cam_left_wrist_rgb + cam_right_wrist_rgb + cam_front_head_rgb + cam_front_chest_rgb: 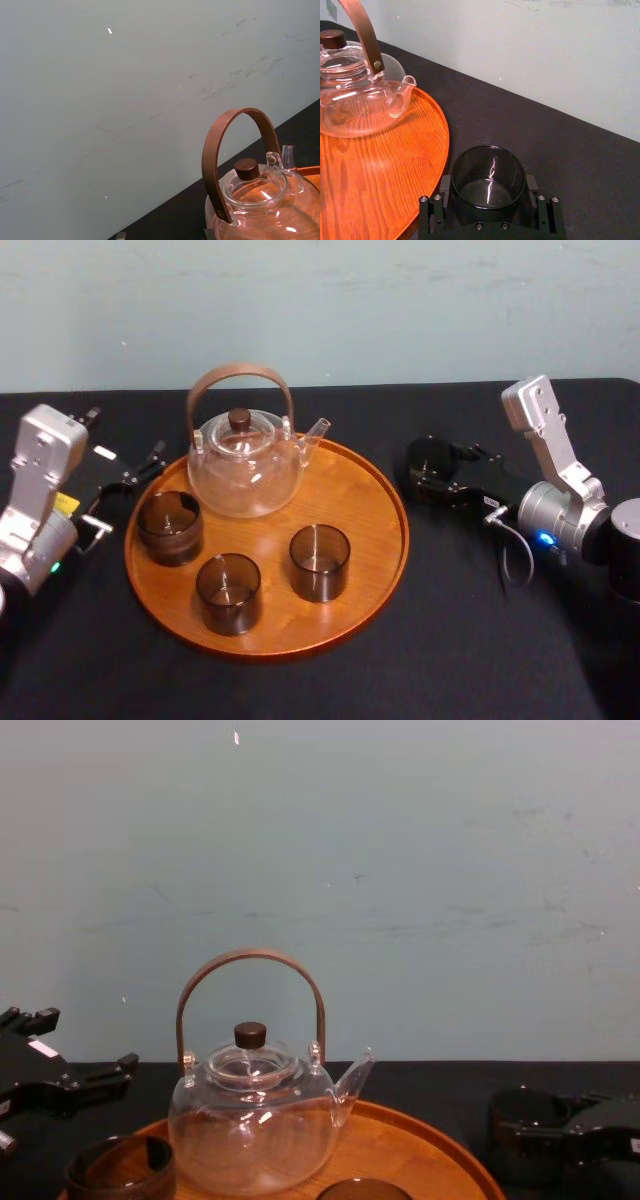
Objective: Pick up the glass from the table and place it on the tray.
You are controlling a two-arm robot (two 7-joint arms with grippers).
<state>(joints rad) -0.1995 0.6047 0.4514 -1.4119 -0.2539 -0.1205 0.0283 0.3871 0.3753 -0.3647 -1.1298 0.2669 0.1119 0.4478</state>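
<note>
Glass, dark and smooth: my right claw (440, 478) has its fingers pressed to either side of the glass (488, 175), which stands on the desk (480, 640) just right of the tray (395, 530) and has yet to cross the rim. My left claw (140, 472) rests spread at the tray's left edge, idle.

The wall of the glass is slick, so I judge a weak pinch could let it slide or tip as it rises. A lift that is too low would knock its base against the raised wooden rim.

The tray is crowded. The teapot (245, 465) sits at the far side with its spout pointing to the right. Three more dark cups stand at the left (170, 527), near (228, 592) and centre (319, 562). Bare wood shows on the right side, and a careless swing past it risks clinking glass on glass.

Black cloth covers the desk. Behind it rises a pale blue-green wall (450, 870), lightly scuffed.
</note>
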